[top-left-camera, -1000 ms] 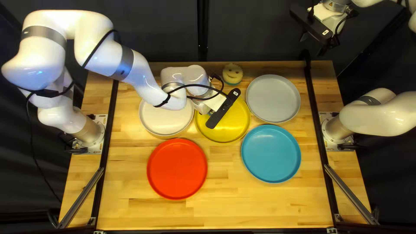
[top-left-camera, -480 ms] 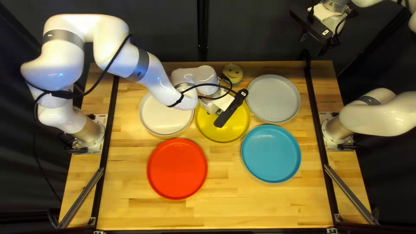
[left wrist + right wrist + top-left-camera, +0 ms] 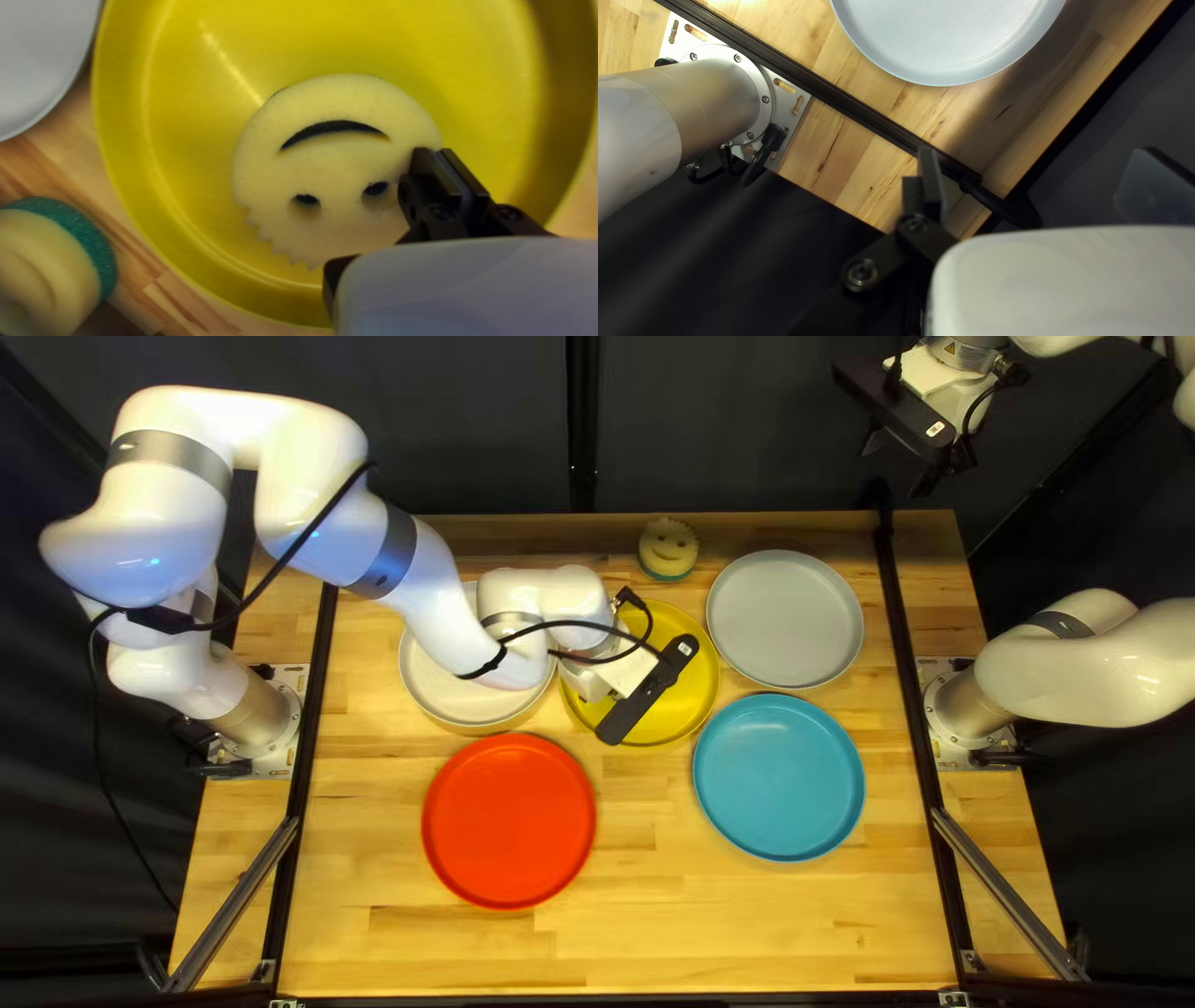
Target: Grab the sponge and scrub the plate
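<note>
Left arm (image 3: 423, 591) reaches in from the left edge, bent high, wrist low over the yellow plate. White plate (image 3: 448, 697) lies on the table (image 3: 747, 927), partly under that arm. Red plate (image 3: 509, 821) sits near side, bare on top.

Left gripper (image 3: 613, 675) is over the yellow plate (image 3: 692, 700); jaws drawn together, nothing visible between them. The sponge (image 3: 336, 155), pale with a cut-out smile, lies face up in that plate, screened from above by the gripper. Fingertips overlap its near-left edge in the wrist view; cannot tell if they touch it.

Second sponge (image 3: 669, 545), smiling too, green underside, stands on the wood just beyond the yellow plate's far rim, close to the table's far edge.

Blue plate (image 3: 778, 778) to the right of yellow, nearer side. Grey plate (image 3: 786, 620) on the far side of blue, right of the second sponge. Both bare.

Right gripper (image 3: 896, 467) hangs raised at far right, against the dark curtain (image 3: 722, 423). Jaws spread wide, no hold on anything. Right arm (image 3: 1083, 666) rises from its base at the table's right edge.
</note>
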Action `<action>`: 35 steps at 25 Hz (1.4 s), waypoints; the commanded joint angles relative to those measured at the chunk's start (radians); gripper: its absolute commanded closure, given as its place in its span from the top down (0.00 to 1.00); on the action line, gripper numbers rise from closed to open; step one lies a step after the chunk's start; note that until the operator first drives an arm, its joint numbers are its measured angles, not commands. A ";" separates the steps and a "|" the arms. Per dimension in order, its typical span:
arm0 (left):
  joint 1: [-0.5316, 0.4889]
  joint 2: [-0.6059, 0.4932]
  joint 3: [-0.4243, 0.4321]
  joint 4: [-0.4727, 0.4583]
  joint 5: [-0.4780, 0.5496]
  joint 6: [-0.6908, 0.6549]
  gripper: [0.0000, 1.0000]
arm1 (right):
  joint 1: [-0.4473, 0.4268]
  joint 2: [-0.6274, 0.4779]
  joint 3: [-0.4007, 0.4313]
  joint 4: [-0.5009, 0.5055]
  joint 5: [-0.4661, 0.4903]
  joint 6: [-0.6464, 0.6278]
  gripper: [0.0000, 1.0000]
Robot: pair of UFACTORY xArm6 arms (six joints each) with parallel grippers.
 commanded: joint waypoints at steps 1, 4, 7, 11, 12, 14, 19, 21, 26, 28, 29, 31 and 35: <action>0.015 -0.035 0.033 0.001 0.005 0.004 0.00 | 0.000 0.000 0.000 0.000 0.000 0.000 1.00; 0.055 -0.038 0.038 -0.012 0.008 0.041 0.00 | 0.000 0.000 0.000 0.000 0.000 0.000 1.00; 0.098 -0.020 0.018 -0.028 0.015 0.085 0.00 | 0.000 0.000 0.000 0.000 0.000 0.000 1.00; 0.124 0.020 -0.039 -0.039 0.035 0.113 0.00 | 0.000 0.000 0.000 0.000 0.000 0.000 1.00; 0.122 0.025 -0.048 -0.039 0.038 0.111 0.00 | 0.000 0.000 0.000 0.000 0.000 0.000 1.00; 0.112 0.038 -0.067 -0.036 0.042 0.104 0.00 | 0.000 0.000 0.000 0.000 0.000 0.000 1.00; 0.057 0.025 -0.044 -0.038 0.024 0.070 0.00 | 0.000 0.000 0.000 0.000 0.000 0.000 1.00; 0.031 0.025 -0.036 -0.036 0.014 0.053 0.00 | 0.000 0.000 0.000 0.000 0.000 0.000 1.00; -0.039 0.035 -0.032 -0.019 -0.009 0.000 0.00 | 0.000 0.000 0.000 0.000 0.000 0.000 1.00; -0.049 0.032 -0.036 -0.009 -0.007 -0.010 0.00 | 0.000 0.000 0.000 0.000 0.000 0.000 1.00; -0.048 0.032 -0.039 -0.007 -0.004 -0.010 0.00 | 0.000 0.000 0.000 0.000 0.000 0.000 1.00; -0.024 0.039 -0.060 -0.009 0.008 0.017 0.00 | 0.000 0.000 0.000 0.000 0.000 0.000 1.00; 0.042 0.082 -0.127 -0.023 0.038 0.083 0.00 | 0.000 0.000 0.000 0.000 0.000 0.000 1.00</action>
